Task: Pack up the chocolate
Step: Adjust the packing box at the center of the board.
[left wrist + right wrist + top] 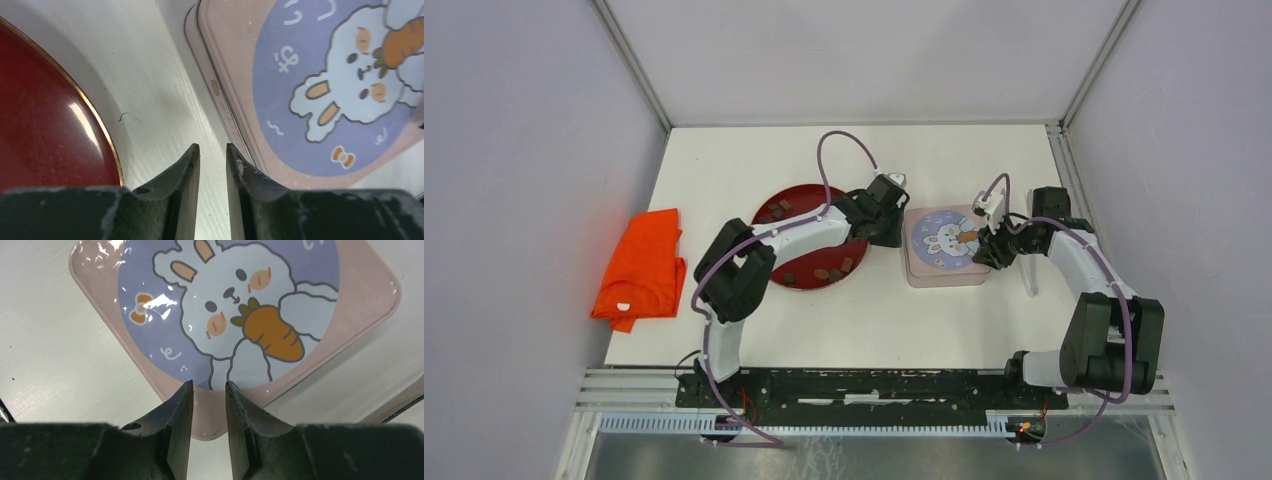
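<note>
Several small brown pieces of chocolate lie on the round dark-red plate. To its right stands the pale pink box, closed by a lid with a bunny and carrot picture. My left gripper hangs low over the bare strip of table between the plate and the box. Its jaws stand a narrow gap apart with nothing between them. My right gripper hovers over the box's right edge. Its jaws are also slightly apart and empty, above the lid's rim.
An orange cloth lies at the table's left edge. A pair of metal tongs lies just right of the box, close to my right arm. Grey walls enclose the table on three sides.
</note>
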Robot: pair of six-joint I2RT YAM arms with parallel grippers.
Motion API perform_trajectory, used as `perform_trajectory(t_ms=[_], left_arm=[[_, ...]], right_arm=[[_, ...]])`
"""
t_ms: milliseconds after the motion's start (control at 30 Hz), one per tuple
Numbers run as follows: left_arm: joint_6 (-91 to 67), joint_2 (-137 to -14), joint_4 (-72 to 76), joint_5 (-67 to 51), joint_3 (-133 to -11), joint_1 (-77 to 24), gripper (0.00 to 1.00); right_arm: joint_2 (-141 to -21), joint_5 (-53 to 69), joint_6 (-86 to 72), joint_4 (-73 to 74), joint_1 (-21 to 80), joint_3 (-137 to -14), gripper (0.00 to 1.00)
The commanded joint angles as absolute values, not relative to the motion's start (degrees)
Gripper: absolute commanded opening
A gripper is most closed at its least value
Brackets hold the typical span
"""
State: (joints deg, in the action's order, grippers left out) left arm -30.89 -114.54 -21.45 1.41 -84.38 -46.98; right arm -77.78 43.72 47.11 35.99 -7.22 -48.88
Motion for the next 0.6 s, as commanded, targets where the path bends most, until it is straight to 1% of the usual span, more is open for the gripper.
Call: perform_trajectory(t_ms=[0, 133, 233, 300, 333, 400, 433, 467, 500, 567], left_arm=[[-27.2, -106.5, -21.3, 3.3, -84.1, -47.1, 0.35], [-27.7, -100.4, -17.3, 1.7, -80.6, -47.1, 0.43], [-28.4, -95.1, -11.2, -0.4, -76.6, -47.1, 0.5], [-28.7, -91.6, -6.2, -2.3, -73.8, -47.1, 0.59], [-28.8, -90.0, -3.9, -3.0, -72.7, -47.1, 0.63], [-28.5, -87.7, -0.4, -3.9, -71.3, -47.1, 0.73], [-28.4, -87.0, 1.2, -4.1, -71.0, -47.0, 0.78], [-28.4, -86.7, 2.5, -4.1, -71.1, -47.0, 0.84], [-28.4, -86.6, 3.5, -4.6, -71.0, -46.8, 0.87], [-29.1, -87.2, 5.1, -6.7, -71.1, -46.2, 0.89]], right_arm=[[-76.9, 40.7, 55.4, 41.1, -7.1, -49.2, 0.37], [-73.8, 43.5, 58.7, 44.4, -7.1, -52.8, 0.42], [-72.7, 46.7, 62.1, 48.4, -7.1, -56.6, 0.43], [-72.0, 49.3, 66.4, 51.5, -7.1, -58.7, 0.47], [-71.4, 50.8, 69.6, 53.0, -7.1, -59.0, 0.52], [-69.1, 53.6, 78.7, 55.8, -7.1, -57.8, 0.68], [-67.9, 54.6, 85.8, 57.7, -7.1, -56.4, 0.78], [-66.3, 55.4, 93.8, 59.4, -7.1, -54.1, 0.86], [-64.8, 55.6, 101.6, 60.1, -7.1, -51.8, 0.97], [-61.9, 55.5, 112.1, 59.6, -7.1, -46.7, 0.98]])
